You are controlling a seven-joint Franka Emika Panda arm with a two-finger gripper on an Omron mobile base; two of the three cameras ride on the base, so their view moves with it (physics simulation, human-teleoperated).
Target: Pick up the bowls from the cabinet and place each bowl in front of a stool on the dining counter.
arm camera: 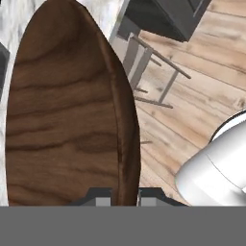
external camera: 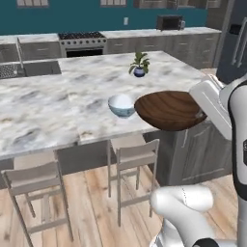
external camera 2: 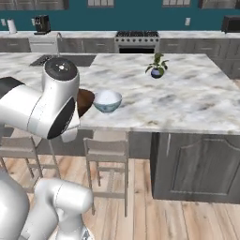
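A: Left base view: the wooden bowl hangs at the bench edge, just beside the white bowl, over the stool. Lowered carelessly, it may knock that bowl.

B: Right base view: the arm hides most of it; clearance from the white bowl unverifiable.

A: Hand view: the gripper is clamped on the wooden bowl's rim. A rim pinch could let it pivot or slip.

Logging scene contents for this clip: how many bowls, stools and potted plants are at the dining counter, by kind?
Bowls: 2, wooden bowl and white bowl
Stools: 2, left stool and right stool
Potted plants: 1, plant
Total: 5
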